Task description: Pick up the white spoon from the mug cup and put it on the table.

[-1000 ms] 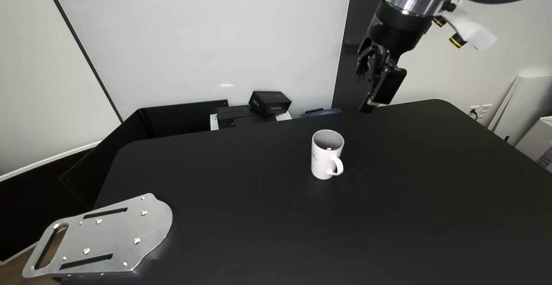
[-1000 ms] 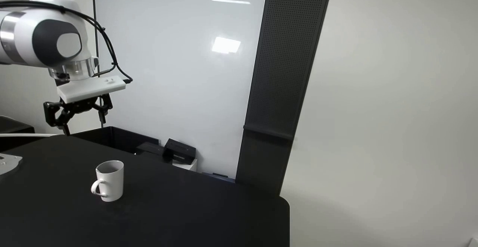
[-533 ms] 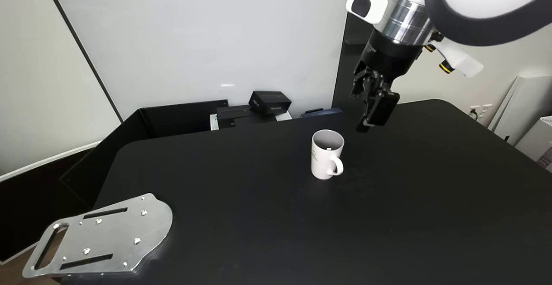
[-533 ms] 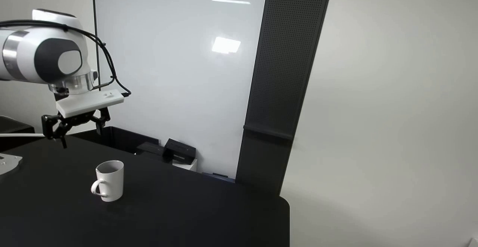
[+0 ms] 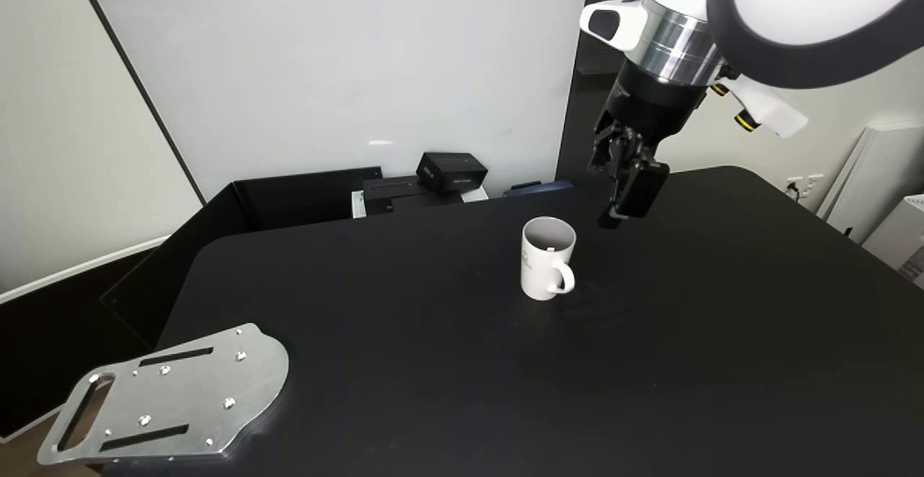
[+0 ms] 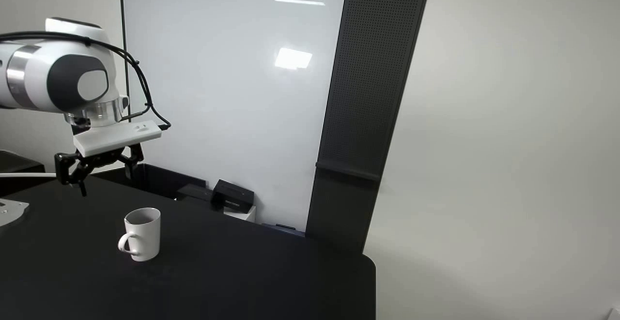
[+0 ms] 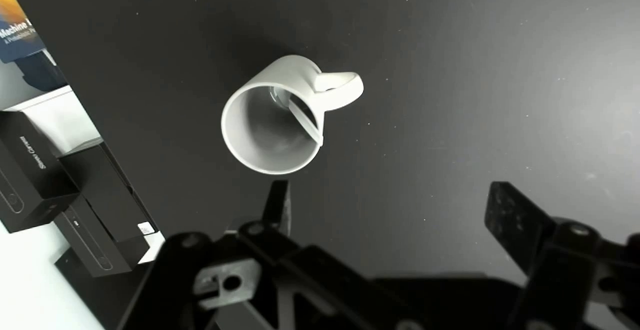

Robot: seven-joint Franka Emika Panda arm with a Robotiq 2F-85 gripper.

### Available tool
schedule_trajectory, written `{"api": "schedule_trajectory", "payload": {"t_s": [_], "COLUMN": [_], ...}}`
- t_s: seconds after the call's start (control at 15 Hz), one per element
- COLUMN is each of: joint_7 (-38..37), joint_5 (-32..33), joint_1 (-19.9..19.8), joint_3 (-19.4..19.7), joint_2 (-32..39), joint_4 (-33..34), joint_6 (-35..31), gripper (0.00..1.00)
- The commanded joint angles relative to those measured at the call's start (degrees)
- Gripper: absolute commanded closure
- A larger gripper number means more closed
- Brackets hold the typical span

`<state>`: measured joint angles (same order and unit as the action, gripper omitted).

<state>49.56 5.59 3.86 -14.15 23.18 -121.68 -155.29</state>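
Observation:
The white mug cup (image 5: 536,272) stands upright on the black table (image 5: 433,376); it also shows in an exterior view (image 6: 148,237) and in the wrist view (image 7: 295,72). The white spoon (image 7: 304,123) leans inside the mug on its handle side, one end at the rim. Only its small tip (image 5: 551,250) shows in an exterior view; it is hidden in the remaining exterior view. My gripper (image 7: 390,185) is open and empty, above the table and apart from the mug. It shows in both exterior views (image 5: 606,194) (image 6: 106,186). In the wrist view the mug lies beyond the left finger.
A grey metal plate (image 5: 188,390) with slots lies at the table's near left corner in an exterior view. Black boxes (image 5: 452,172) stand past the table's far edge, by the white wall panel (image 5: 346,66). They also show at the left of the wrist view (image 7: 40,170).
My open gripper has come down towards the table, mostly in the first half second and only a little since. The mug and spoon have not moved.

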Motion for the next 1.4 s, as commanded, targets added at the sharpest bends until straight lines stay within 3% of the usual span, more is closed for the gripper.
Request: {"api": "schedule_trajectory", "payload": {"t_s": [0.0,1.33], "joint_7": [-0.36,-3.46], "joint_5": [0.38,12.39], "joint_1": [-0.27,4.32], "joint_3": [-0.31,5.51], "joint_2": [0.10,6.95], "joint_4": [0.14,4.08], "joint_6": [0.11,-6.26], "gripper": [0.00,0.00]}}
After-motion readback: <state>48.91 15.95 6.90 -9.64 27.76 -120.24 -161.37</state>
